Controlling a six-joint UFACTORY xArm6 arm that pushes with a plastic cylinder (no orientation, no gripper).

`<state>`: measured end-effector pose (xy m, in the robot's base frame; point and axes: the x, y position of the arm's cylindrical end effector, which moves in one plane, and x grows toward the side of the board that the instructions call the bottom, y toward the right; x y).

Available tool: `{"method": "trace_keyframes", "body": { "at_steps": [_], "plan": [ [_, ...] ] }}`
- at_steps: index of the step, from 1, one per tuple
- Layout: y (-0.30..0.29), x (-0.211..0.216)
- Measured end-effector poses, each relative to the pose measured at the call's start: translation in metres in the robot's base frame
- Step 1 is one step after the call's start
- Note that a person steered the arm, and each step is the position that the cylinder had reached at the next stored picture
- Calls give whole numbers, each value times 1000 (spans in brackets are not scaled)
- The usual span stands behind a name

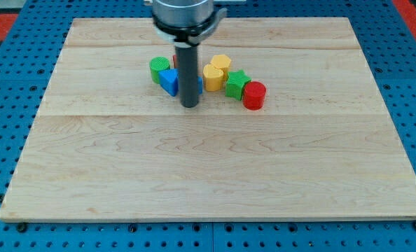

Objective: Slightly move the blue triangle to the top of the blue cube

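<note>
A pale wooden board (pixel 215 168) lies on a blue perforated base, with a red strip in the far corners of the view. There is only one camera view, so I describe it alone.

All the blocks sit in one cluster near the view's top, a little left of the middle. From the view's left I see a green cylinder-like block (pixel 158 69), then the blue triangle block (pixel 169 81) just below and right of it, touching or almost touching. Behind the dark rod (pixel 189 73) a small piece of blue shows at its right edge, which I take to be the blue cube (pixel 199 85); most of it is hidden, so I cannot confirm its shape. A sliver of red shows behind the rod's left side, too small to name. Further right are a yellow heart-shaped block (pixel 212 74), a yellow hexagon-like block (pixel 222 63), a green star block (pixel 236 83) and a red cylinder (pixel 254 95).

My tip (pixel 189 105) rests on the board just right of the blue triangle and slightly below it, in front of the cube. The arm has no pincer, so there is nothing to open or to clench; it can only push.

In my judgement, the triangle lies left of the tip, so I must first go around to its lower left side, then push up and to the right.
</note>
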<state>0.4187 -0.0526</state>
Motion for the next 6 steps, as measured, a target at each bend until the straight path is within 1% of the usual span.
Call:
{"method": "trace_keyframes", "body": {
  "at_steps": [1, 2, 3, 4, 5, 6],
  "plan": [
    [-55, -12],
    [-43, -43],
    [-2, -43],
    [-16, -43],
    [-56, -43],
    [-111, -38]
  ]
}}
